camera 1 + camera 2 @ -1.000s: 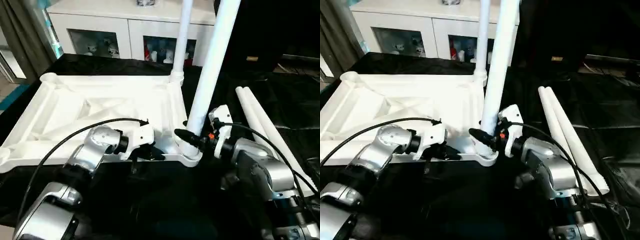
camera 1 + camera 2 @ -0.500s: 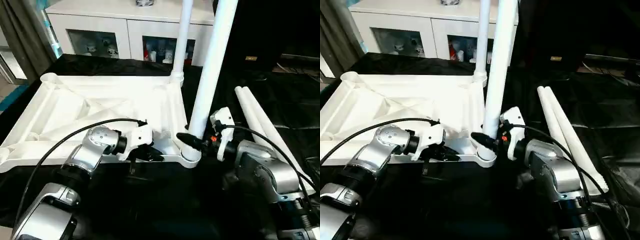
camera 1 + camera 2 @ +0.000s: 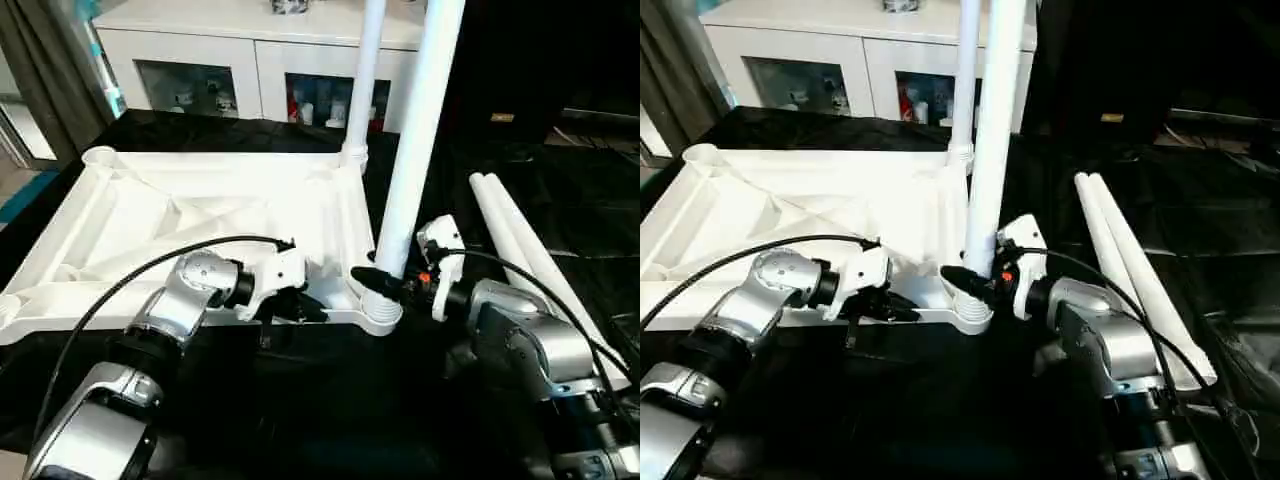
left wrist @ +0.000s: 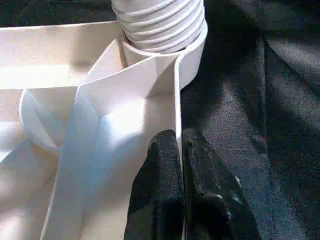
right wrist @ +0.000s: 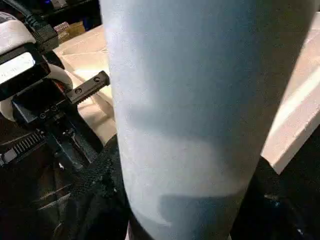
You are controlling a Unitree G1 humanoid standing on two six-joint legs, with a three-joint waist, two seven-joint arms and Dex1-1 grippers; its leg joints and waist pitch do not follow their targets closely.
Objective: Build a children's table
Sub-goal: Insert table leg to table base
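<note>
White plastic everywhere: the children's table top [image 3: 200, 225] lies ribs-up on the black-sheeted table [image 3: 560, 190], with one leg [image 3: 362, 70] already standing in the far corner socket and a second leg [image 3: 415, 130] upright at the near corner socket [image 3: 378, 312]. Two spare legs [image 3: 525, 255] lie side by side just beyond that near socket, on the sheet. The right gripper [image 3: 975, 283] has its fingers wrapped around the base of the second leg, just above the threaded end. The left gripper [image 4: 179, 195] is pinching the top's thin near edge wall beside the same socket, fingers pressed on either side of it. Risk as I see it: the threads look only partly in, so if the leg tips while being turned it could cross-thread or pop out, and the top could slide if that thin-wall pinch slips. Compared with a second ago, the leg stands straighter and seems seated a bit deeper in the socket; the left gripper has stayed put on the edge.
</note>
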